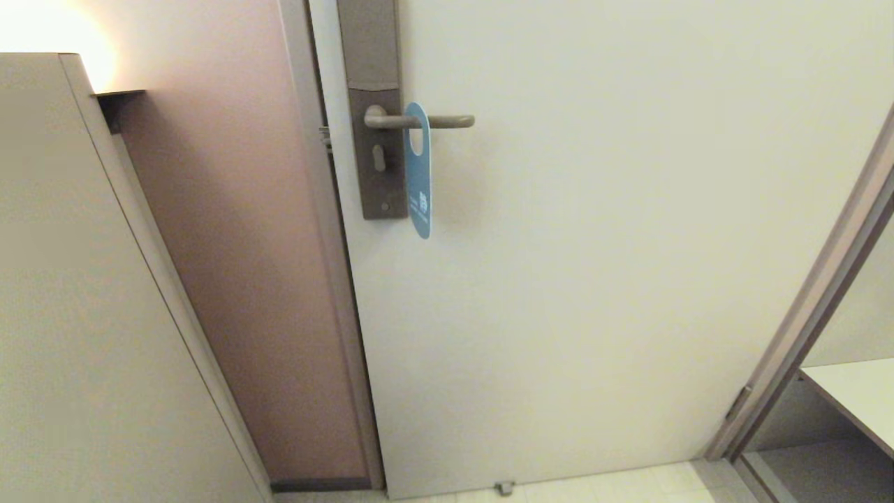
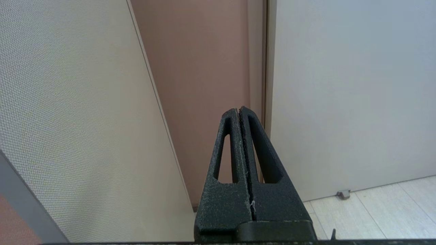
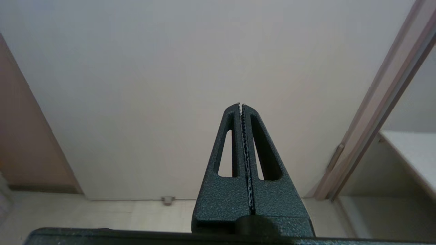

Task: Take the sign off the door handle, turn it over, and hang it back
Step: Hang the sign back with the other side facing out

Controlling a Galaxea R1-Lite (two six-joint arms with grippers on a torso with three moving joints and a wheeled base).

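The sign (image 1: 418, 171) hangs on the handle (image 1: 419, 121), the lever passing through its oval hole, blue face toward the camera. It is turned nearly edge-on, so it shows narrow, and its printed words are too small to read. It sits about midway along the lever, just right of the backplate (image 1: 377, 154), with its rounded lower end hanging past the plate's bottom edge. In the head view the sign and handle lie at about 11 o'clock from the centre, on the pale door (image 1: 628, 244).

Neither arm shows in the head view. The left gripper (image 2: 239, 110) has its two black fingers pressed together, tip to tip, with nothing between them; it points at the brown wall strip (image 2: 204, 68) beside the door's hinge-free edge, low near the floor (image 2: 374, 211). The right gripper (image 3: 240, 106) is likewise fully closed and empty, its toothed pads meeting along their length; it faces the bare lower door, well below the handle.

A small doorstop (image 1: 504, 487) sits at 6 o'clock at the door's foot. A cabinet (image 1: 70, 279) fills the 9 o'clock side, and a shelf (image 1: 852, 398) shows at 4 o'clock.
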